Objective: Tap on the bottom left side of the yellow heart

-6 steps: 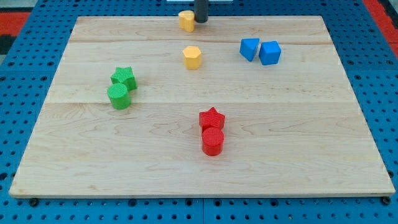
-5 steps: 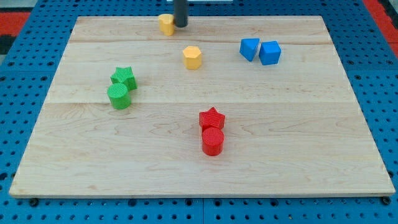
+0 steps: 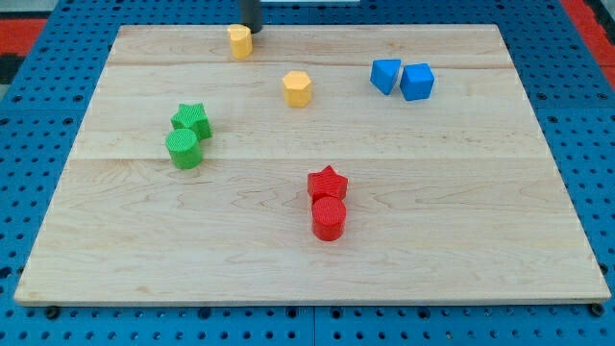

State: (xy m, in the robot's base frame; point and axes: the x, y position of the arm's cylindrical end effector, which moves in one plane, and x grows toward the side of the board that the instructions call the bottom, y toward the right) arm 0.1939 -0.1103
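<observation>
A small yellow block [image 3: 239,41], its shape hard to make out, lies near the top edge of the wooden board [image 3: 461,211]. My tip [image 3: 250,29] is at the view's top, just above and right of that block, touching or nearly touching it. A second yellow block [image 3: 297,88], roughly hexagonal, lies below and to the right of it, well apart from my tip.
A green star [image 3: 192,119] and a green cylinder [image 3: 184,149] sit together at the left. Two blue blocks [image 3: 385,75] [image 3: 417,82] sit side by side at the upper right. A red star [image 3: 327,183] and a red cylinder [image 3: 328,218] sit together at the lower middle.
My tip has moved left along the top edge. The small yellow block beside it has slid left with it. Nothing else has moved.
</observation>
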